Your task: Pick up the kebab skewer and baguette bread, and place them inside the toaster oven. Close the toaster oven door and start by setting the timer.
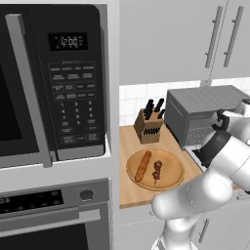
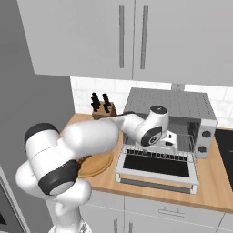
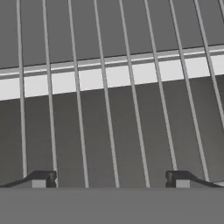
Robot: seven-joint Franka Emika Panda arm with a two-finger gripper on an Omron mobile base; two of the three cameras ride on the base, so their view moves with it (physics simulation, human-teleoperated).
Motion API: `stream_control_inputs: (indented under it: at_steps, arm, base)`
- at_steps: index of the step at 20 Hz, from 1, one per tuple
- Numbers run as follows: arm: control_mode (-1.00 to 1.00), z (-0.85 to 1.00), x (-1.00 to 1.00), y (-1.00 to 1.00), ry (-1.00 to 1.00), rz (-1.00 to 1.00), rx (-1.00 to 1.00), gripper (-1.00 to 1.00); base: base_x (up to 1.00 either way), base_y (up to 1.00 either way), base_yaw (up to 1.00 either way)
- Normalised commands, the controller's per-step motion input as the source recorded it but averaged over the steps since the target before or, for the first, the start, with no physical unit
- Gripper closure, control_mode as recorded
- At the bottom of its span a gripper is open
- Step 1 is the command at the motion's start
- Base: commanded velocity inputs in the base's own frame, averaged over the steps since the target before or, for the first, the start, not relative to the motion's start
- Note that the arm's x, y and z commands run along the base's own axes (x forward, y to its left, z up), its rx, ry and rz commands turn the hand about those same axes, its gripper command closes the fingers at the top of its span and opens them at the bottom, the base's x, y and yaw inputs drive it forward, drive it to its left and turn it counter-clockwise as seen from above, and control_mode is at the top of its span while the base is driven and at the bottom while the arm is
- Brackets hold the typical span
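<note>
Hand view: the hand (image 3: 111,178) is spread wide and empty over the wire rack (image 3: 109,113) of the toaster oven (image 2: 182,109).

Black microwave (image 1: 53,83) at left, wall oven (image 1: 53,215) beneath it, knife block (image 1: 148,126) on wooden worktop (image 1: 128,161), round wooden plate (image 1: 171,180), grey upper cabinets (image 2: 132,36)

Matt ribbed grey metal toaster oven (image 2: 169,104), thin wire rack (image 3: 109,109), smooth wooden counter (image 2: 214,182).
</note>
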Motion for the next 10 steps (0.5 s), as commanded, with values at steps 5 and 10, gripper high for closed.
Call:
stream_control_inputs:
  at_steps: [5,10]
  arm:
    - [-1.00,-0.27,-0.61,0.00,0.03,0.00,0.00,-1.00]
    - [-1.00,0.09,-0.71,0.07,-0.05,-0.02,0.00,-1.00]
  base:
    - [0.00,0.00,0.00]
    - [0.00,0.00,0.00]
